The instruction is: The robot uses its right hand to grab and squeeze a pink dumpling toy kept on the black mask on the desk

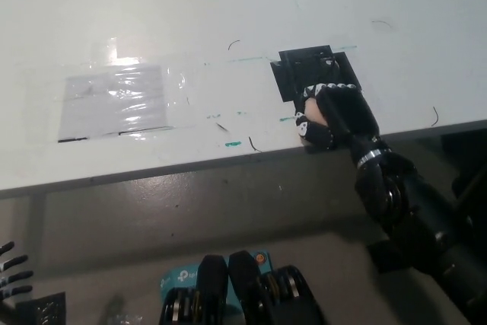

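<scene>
Now | right hand [332,116] fingers [323,90] wrapped around pink dumpling toy [302,122] (mostly hidden) | black mask [298,72] beneath

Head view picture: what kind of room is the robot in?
Probably a lab or workshop. A plain white desk carries pen marks, a taped-down clear sheet and a black mask, where the right hand grips a pink dumpling toy. The left hand rests below.

A taped clear plastic sheet [114,100], perhaps glossy, lies on the white desk [228,5].
</scene>
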